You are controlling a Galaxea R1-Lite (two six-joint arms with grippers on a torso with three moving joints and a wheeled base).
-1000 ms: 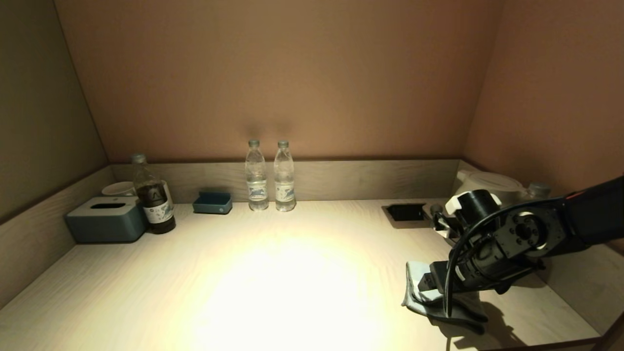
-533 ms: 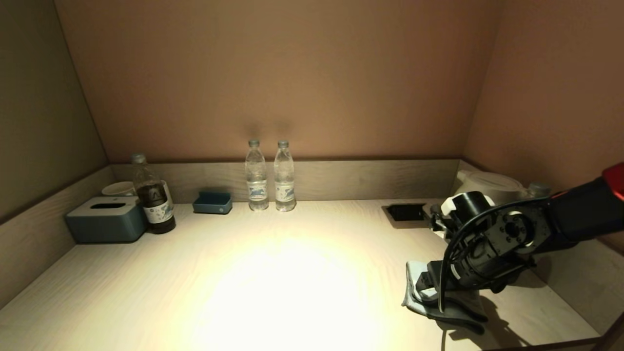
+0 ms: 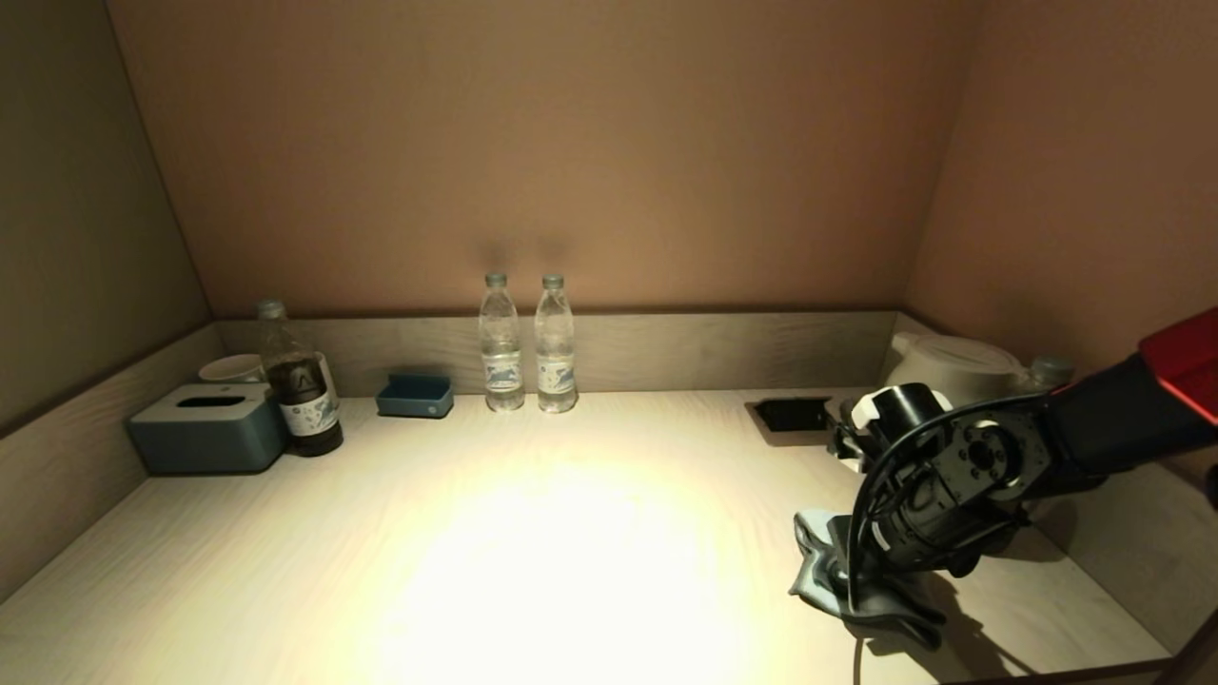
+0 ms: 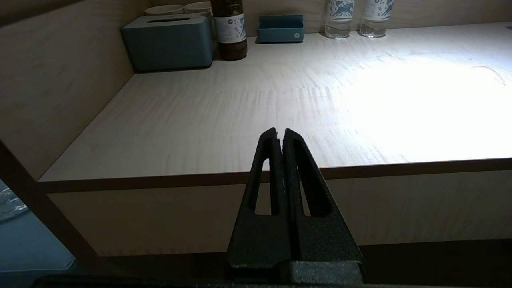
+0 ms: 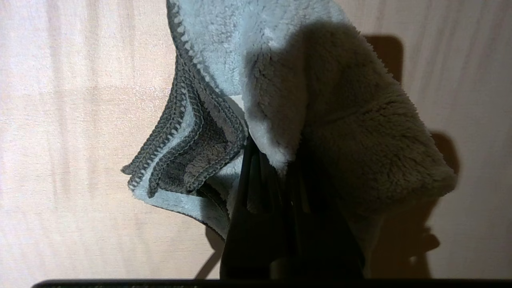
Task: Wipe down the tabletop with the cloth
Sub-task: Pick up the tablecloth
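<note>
The light-blue cloth (image 3: 814,569) with teal edging lies bunched on the pale wood-grain tabletop (image 3: 571,561) at the front right. My right gripper (image 3: 842,580) points down into it and is shut on the cloth (image 5: 304,80), whose folds drape over the black fingers (image 5: 256,192). The fingertips are hidden under the fabric. My left gripper (image 4: 280,134) is shut and empty, held low in front of the table's front edge; it is out of the head view.
A blue-grey tissue box (image 3: 207,428), a dark drink bottle (image 3: 300,385), cups and a small blue tray (image 3: 415,395) stand at the back left. Two water bottles (image 3: 526,344) stand at the back centre. A socket recess (image 3: 793,414) and white kettle (image 3: 952,366) are back right.
My right gripper has closed down into the cloth and shifted slightly left; the cloth is more bunched and drawn in under the fingers. The left arm has not moved.
</note>
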